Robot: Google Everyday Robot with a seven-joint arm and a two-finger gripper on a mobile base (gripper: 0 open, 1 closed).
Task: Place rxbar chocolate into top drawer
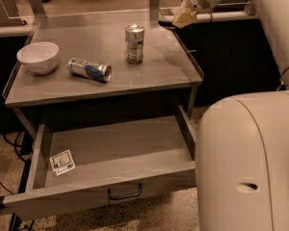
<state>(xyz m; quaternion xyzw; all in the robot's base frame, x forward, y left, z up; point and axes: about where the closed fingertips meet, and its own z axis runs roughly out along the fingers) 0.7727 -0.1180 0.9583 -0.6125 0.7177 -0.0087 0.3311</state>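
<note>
Rearward, gripper at table corner

Your gripper hangs over the back right corner of the grey metal bench. An upright silver can stands mid-back, with a blue-and-silver can on its side and a white bowl to the left. Below, the wide grey top drawer stands open from above, holding a small white sticker front left. The bulky white robot arm crowds its right end.
</note>
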